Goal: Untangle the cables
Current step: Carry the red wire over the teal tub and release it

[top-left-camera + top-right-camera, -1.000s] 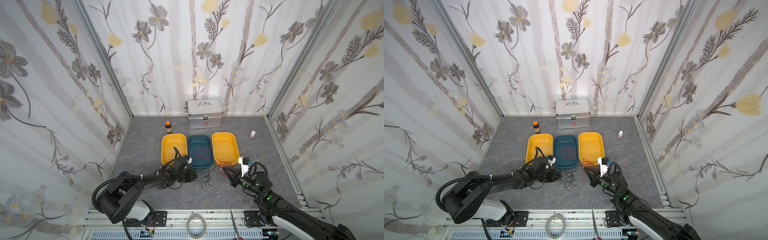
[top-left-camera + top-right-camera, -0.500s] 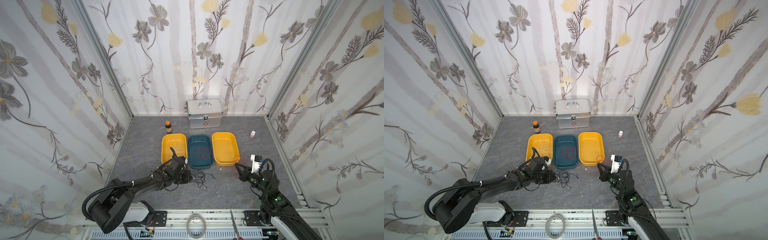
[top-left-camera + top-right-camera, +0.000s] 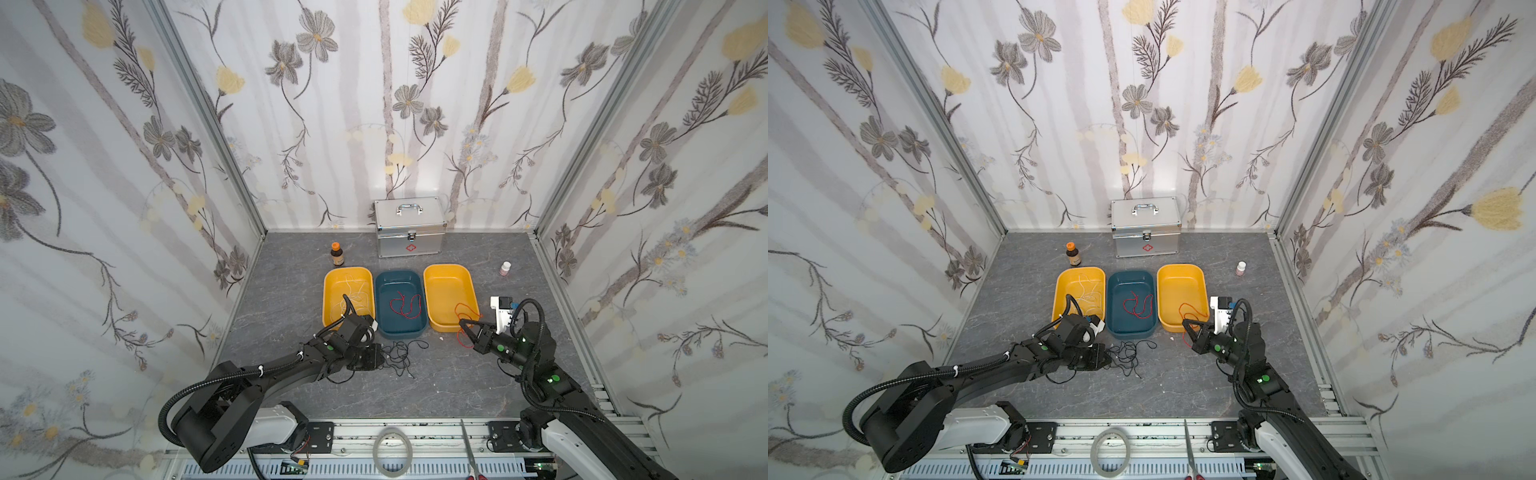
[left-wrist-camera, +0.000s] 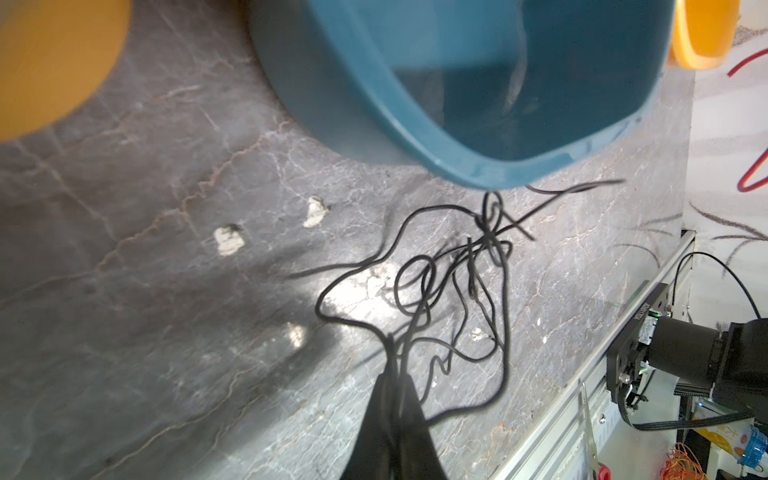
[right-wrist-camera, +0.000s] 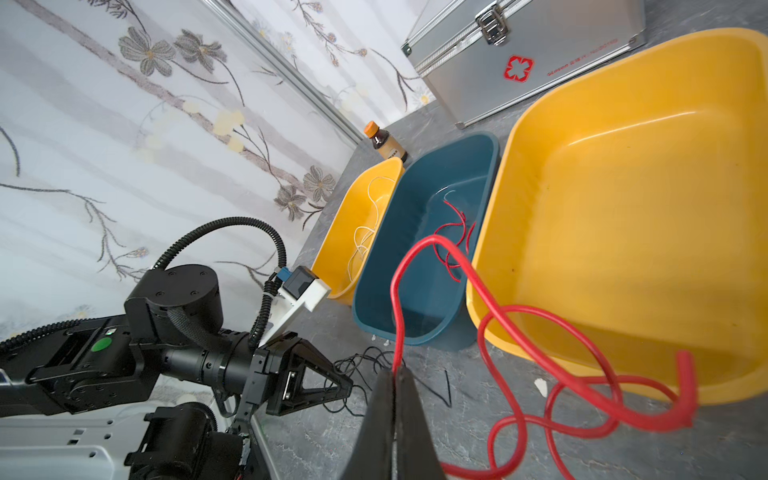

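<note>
Tangle of thin black cables [image 3: 399, 354]: lies on the grey stone-patterned bench [image 3: 291, 299], just in front of the teal plastic tub [image 3: 401, 331]. My left jaws are pinched tight on several of its strands at the tangle's edge, low over the bench.

Thin red cable [image 5: 394, 299]: clamped in my right jaws, which are closed on it. Its loops hang at the near corner of the right-hand yellow plastic tub [image 3: 449, 291].

A second red cable [image 3: 405, 305] lies inside the teal tub. A thin white cable [image 3: 351, 297] lies inside the left-hand yellow plastic tub [image 3: 327, 291].

My left and right jaws stand well apart.
</note>
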